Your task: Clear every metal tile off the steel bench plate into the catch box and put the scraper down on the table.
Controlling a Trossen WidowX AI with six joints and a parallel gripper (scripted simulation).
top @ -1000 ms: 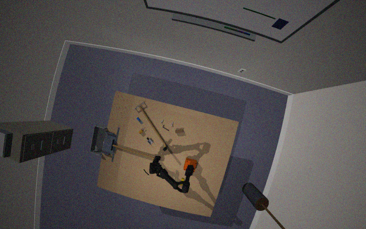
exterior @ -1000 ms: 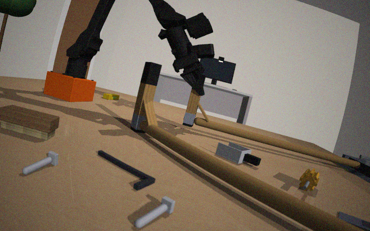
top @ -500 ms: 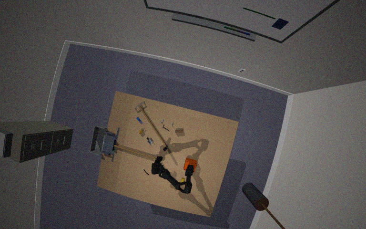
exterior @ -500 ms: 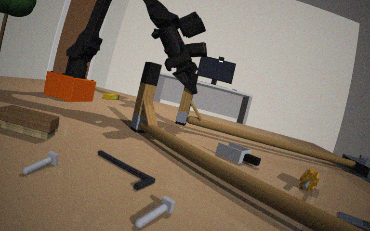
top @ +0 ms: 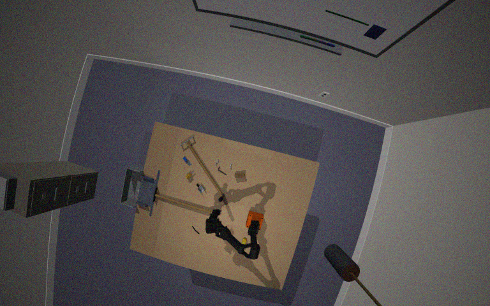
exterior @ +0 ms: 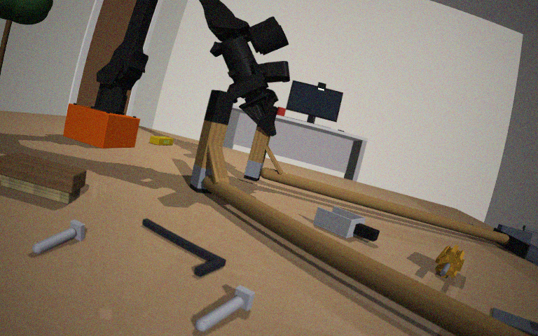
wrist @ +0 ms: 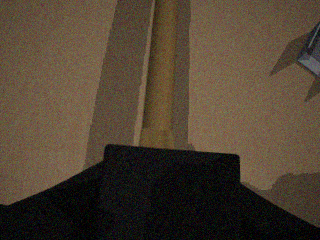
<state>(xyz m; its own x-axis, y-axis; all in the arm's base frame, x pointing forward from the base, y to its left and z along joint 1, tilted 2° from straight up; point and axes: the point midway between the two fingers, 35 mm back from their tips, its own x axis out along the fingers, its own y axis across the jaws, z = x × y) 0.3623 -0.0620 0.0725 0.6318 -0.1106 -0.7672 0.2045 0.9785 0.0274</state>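
Observation:
The long scraper [top: 184, 203] [exterior: 337, 190] [wrist: 162, 75] has a pale wooden pole and an upright wooden grip. My gripper [top: 215, 212] [exterior: 265, 128] [wrist: 157, 144] is shut on the top of that grip. The pole runs low over the table to a dark head at the near end of the steel bench plate [top: 147, 191]. The catch box [top: 131, 185] is at the plate's far end, beyond the table edge. I cannot make out single metal tiles on the plate or in the box. The wrist view does not show the scraper's head.
A second long tool [top: 205, 167] [exterior: 337, 259] with an open frame head lies beside the scraper. Between them are a grey bracket [top: 201, 187] [exterior: 335, 222] and a yellow gear [top: 189, 176] [exterior: 450, 261]. A wooden block [top: 240, 175] [exterior: 43, 172], a hex key [exterior: 178, 241] and bolts lie beyond.

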